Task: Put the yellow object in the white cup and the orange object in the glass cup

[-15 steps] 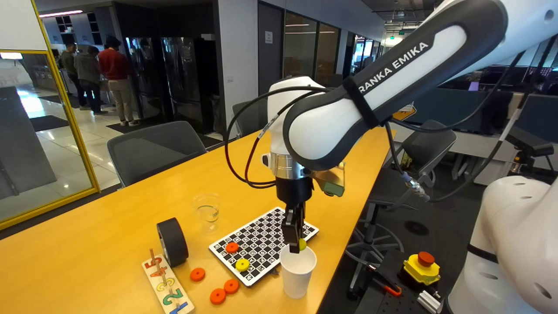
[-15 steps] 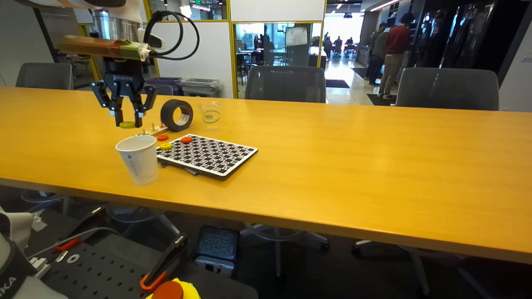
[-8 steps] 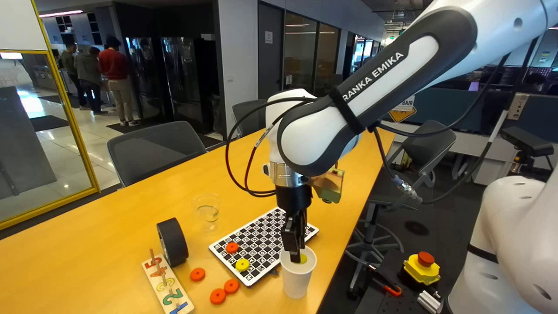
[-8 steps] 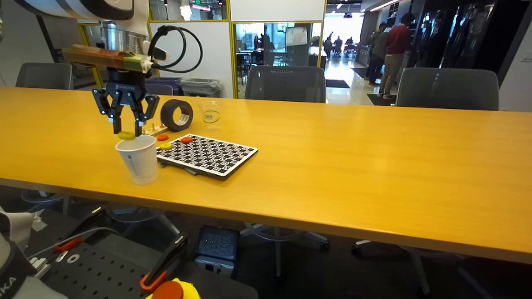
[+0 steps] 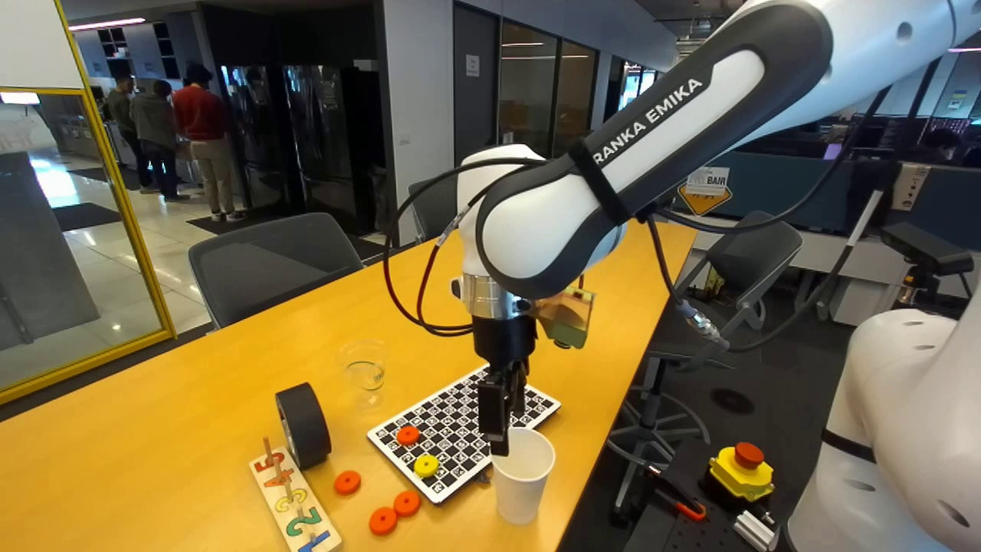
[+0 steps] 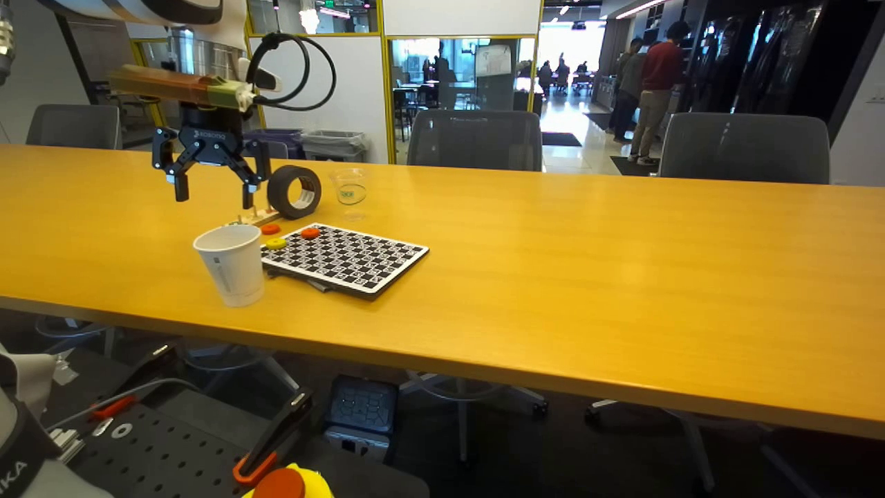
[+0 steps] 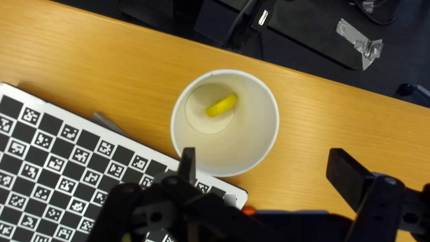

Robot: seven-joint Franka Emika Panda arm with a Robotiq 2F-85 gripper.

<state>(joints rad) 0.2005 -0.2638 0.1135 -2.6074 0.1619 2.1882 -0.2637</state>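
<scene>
Yellow round game piece [image 7: 221,106] lies tilted within white tapered disposable cup [image 7: 248,134]; centred farther right in the wrist view, black two-fingered pincer [image 7: 262,162], spread wide, holding nothing. Hazard: low sideways travel could tip the cup.

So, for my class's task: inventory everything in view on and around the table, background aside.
Table: one, yellowish wood, centre
ChArUco board: one, black/white, on table
White cup: one, white, near ChArUco board
Yellow disc: one, yellow, in white cup
Second yellow disc: one, yellow, on ChArUco board
Orange disc: one, orange, on ChArUco board
Loose orange discs: three, orange, on table
Glass cup: one, clear, on table
Numbered peg board: one, pale wood, on table
Tape roll: one, black, beside peg board
Office chairs: several, grey, around table
Emergency stop: one, red/yellow, beside table
Clamps: two, black/orange, beside table
Franka Emika arm: one, white/grey, over table
Robotiq gripper: one, black, open near white cup
</scene>
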